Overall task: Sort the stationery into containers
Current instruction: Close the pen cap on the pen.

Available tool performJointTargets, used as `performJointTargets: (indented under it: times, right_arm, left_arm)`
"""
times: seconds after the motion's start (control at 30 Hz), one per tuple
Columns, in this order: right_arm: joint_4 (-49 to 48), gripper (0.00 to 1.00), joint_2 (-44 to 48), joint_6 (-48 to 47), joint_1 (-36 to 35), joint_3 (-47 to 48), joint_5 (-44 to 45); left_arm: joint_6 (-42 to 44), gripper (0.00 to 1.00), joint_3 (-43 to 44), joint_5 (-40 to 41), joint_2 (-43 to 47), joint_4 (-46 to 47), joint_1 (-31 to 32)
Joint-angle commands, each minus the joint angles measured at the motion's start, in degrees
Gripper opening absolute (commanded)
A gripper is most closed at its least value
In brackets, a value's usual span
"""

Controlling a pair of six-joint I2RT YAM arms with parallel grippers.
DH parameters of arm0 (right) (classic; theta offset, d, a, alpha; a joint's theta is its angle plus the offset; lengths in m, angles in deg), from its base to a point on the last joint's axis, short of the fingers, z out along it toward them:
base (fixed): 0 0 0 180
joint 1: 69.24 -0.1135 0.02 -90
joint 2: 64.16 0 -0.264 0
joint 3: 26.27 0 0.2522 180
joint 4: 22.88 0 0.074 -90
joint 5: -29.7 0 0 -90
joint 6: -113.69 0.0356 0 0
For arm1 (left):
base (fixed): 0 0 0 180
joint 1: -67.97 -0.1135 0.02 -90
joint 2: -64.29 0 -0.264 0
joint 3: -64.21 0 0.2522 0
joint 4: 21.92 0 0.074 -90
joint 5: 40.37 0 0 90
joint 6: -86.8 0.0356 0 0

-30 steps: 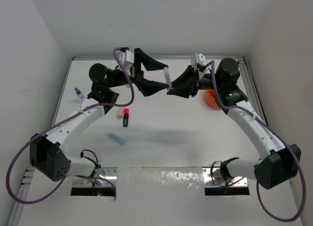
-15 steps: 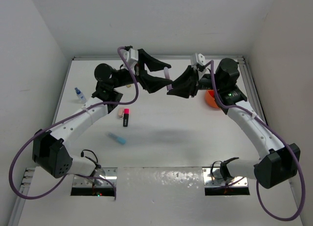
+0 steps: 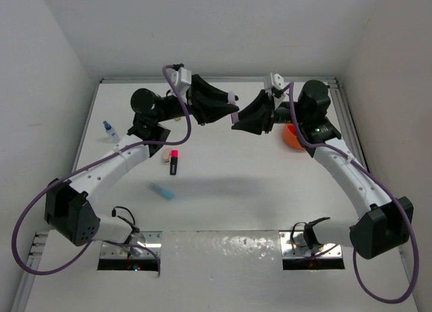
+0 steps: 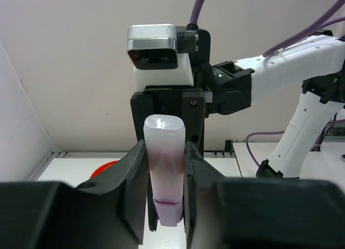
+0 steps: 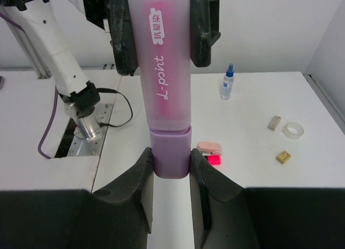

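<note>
**Pink highlighter clamped by both tools in mid-air: risk of uncapping or a drop**

Finding 1, grip. I see the pink highlighter [image 5: 161,98] held clear above the table [image 3: 223,170], between the two tools. The right tool [image 5: 170,163] is closed on the lilac cap end, with both fingers pressed to its sides. The left tool [image 4: 166,179] is closed down on the pale pink barrel, its fingers touching both flanks. Neither tool holds anything else.

Finding 2, hazards. One tool has the cap and the other the barrel, so any pull apart could draw the cap off and leave two loose parts. If the right tool lets go before the left grip is firm, I expect the highlighter to fall to the table under the tools. Any sideways motion by one arm alone would twist the highlighter in both grips. The tool bodies stand close together, so contact between them is possible.

Finding 3, orientation. The long axis runs across the right tool's fingers, from the cap between them out to the left tool. From overhead it reads as steep, and I judge the cap end to be the lower one, though I cannot fix the tilt exactly.

Finding 4, destination. The orange tub [image 3: 291,138] sits on the table just beyond the right tool, on the side away from the left tool.
</note>
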Motion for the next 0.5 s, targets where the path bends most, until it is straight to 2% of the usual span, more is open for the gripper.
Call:
performJointTargets:
  times: [0.0,0.03,0.13,0.2,0.3,0.33,0.47]
  right_arm:
    - [-0.89,0.00,-0.46,-1.21,-0.11,0.38,-1.07]
    - [-0.97,0.00,-0.64,-1.21,-0.46,0.65,-1.16]
    - [-1.50,0.00,-0.99,-1.03,-0.90,2.31,-1.07]
    - [-2.81,0.00,-1.51,0.72,-1.08,3.45,-0.98]
    - [-10.26,0.00,-1.34,6.50,-0.90,3.11,-0.98]
    - [-15.86,0.00,-1.17,8.44,-0.73,2.41,-0.89]
    - [-28.46,0.00,-2.22,20.11,-0.20,1.18,-0.28]
  left_arm:
    - [-0.27,0.08,1.73,0.79,-0.36,1.45,0.70]
    - [-0.35,0.01,1.73,0.97,-0.36,1.36,0.79]
    - [-0.53,0.00,1.82,1.58,-0.62,-0.57,1.23]
    - [-0.35,0.00,1.99,2.29,-0.62,-5.03,1.67]
    - [2.97,0.00,1.38,3.96,-0.62,-10.58,2.11]
    - [5.07,0.00,0.68,5.09,-0.54,-13.29,2.20]
    - [5.62,0.00,-1.25,6.33,-0.01,-14.29,1.67]
